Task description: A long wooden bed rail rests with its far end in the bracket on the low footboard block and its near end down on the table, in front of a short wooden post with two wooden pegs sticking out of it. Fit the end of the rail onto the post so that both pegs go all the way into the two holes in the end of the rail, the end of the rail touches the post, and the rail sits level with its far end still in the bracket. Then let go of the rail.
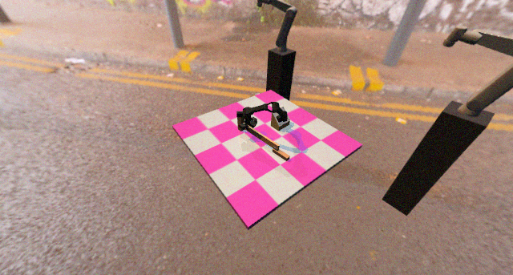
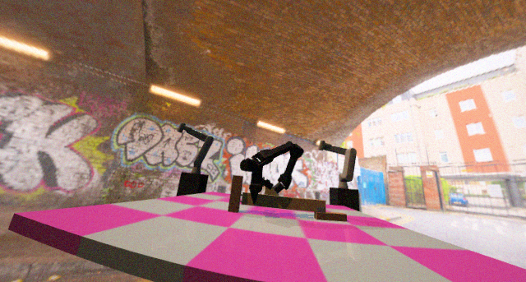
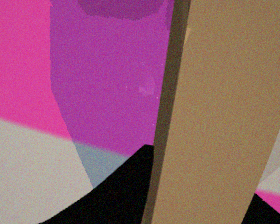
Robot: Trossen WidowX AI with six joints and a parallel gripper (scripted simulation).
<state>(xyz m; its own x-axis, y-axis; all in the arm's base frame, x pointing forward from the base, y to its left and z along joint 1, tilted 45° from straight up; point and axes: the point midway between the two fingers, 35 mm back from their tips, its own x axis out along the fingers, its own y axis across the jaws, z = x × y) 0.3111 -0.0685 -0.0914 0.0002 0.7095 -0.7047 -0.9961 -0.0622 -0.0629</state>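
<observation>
The table has a pink and off-white checked top (rather like a big game board). Directly on it stand an upright wooden post and, well apart from that, a low wooden block.

Two more arms on black pedestals stand beyond the table, near graffiti.

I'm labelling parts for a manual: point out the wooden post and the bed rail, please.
Wooden post (image 2: pixel 235 194): exterior view, middle of its upright face.
Bed rail (image 1: pixel 262 137) (image 2: pixel 304 203) (image 3: pixel 218 110): top, exterior and wrist views, on its long body.
</observation>
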